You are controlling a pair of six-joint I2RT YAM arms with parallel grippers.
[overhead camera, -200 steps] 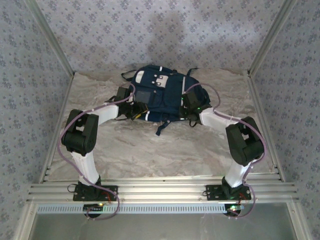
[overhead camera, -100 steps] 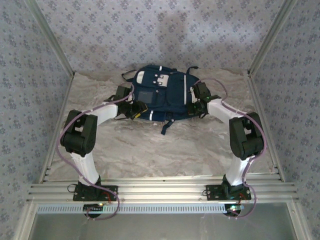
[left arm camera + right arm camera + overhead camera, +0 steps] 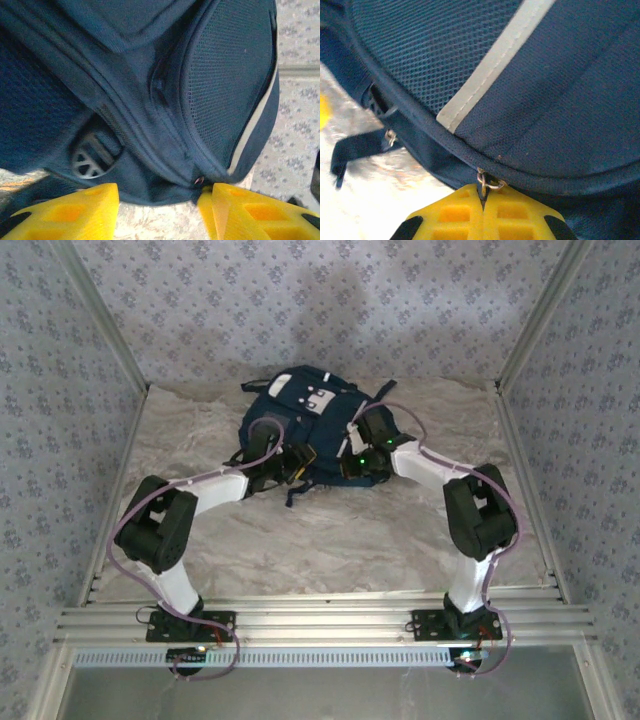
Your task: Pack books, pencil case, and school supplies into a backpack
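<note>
Packing seems at the zipping stage: the large navy-blue fabric backpack [image 3: 310, 425] lies far back on the pale marbled table [image 3: 330, 540], right gripper [image 3: 482, 200] pinched on its metal zipper ring [image 3: 488, 183], left gripper [image 3: 159, 200] spread wide beside its edge.

A lab robot test booth: floral-wallpaper walls [image 3: 300, 300], aluminium frame rails [image 3: 320, 622], a marble-patterned counter [image 3: 330, 540], two robot arms [image 3: 158, 530] bolted at its edge.

The navy backpack [image 3: 312, 428], white-striped and patched, is laid flat on the bench [image 3: 330, 535] toward 12 o'clock, a dark strap [image 3: 292, 496] trailed toward 6 o'clock.
</note>
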